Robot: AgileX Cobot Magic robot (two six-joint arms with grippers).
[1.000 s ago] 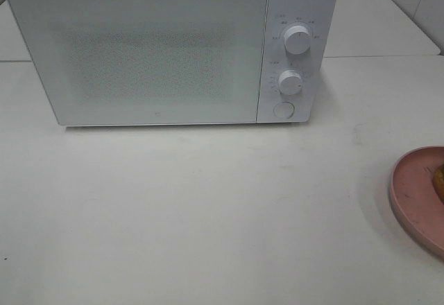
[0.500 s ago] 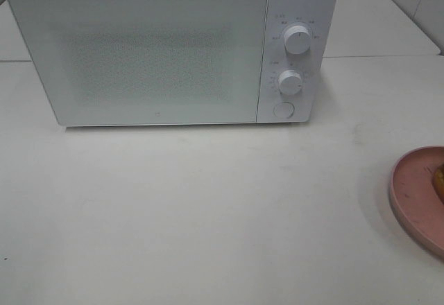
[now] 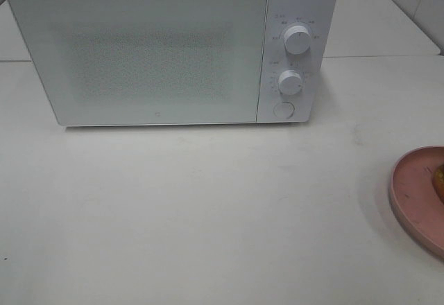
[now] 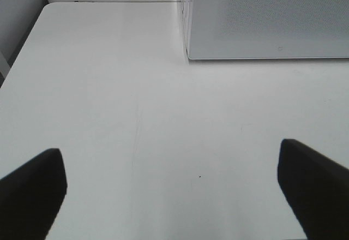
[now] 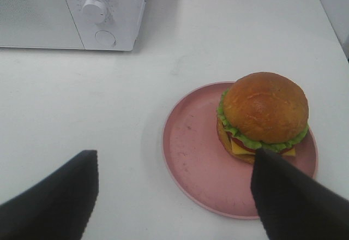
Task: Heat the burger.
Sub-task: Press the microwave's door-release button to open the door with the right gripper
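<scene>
Left tool (image 4: 170, 158): fingers spread wide, nothing between them, only bare white counter (image 4: 163, 114) under it. There's a faint scratch (image 4: 136, 125) on the surface just ahead of the tool and a tiny dark speck (image 4: 199, 176) nearer in. Further ahead is the lower front corner of the microwave (image 4: 267, 16), and a seam (image 4: 114, 1) beyond that where a second slab butts up.

Right tool (image 5: 175, 155): also wide apart, not gripping. The burger (image 5: 264, 117) sits just ahead of it, toward the finger on the side away from the microwave and not between the fingers. It's upright on the pink plate (image 5: 191, 153), off-centre toward the far side from the bare scuffed part. That finger overlaps the plate's near rim in my view, and I can't tell if it touches. Well ahead on the other side I see the microwave's control end, with the lower knob (image 5: 95, 10) and round button (image 5: 104, 38).

The overhead view has the microwave door shut. It's frosted, so I can't see inside. Dial markings around the upper knob (image 3: 297, 39) are too small to read. There's a tiled wall (image 3: 423, 0) behind the counter at far right. The plate is cut off by the frame edge, with only a sliver of burger showing. Neither tool appears in that view.
</scene>
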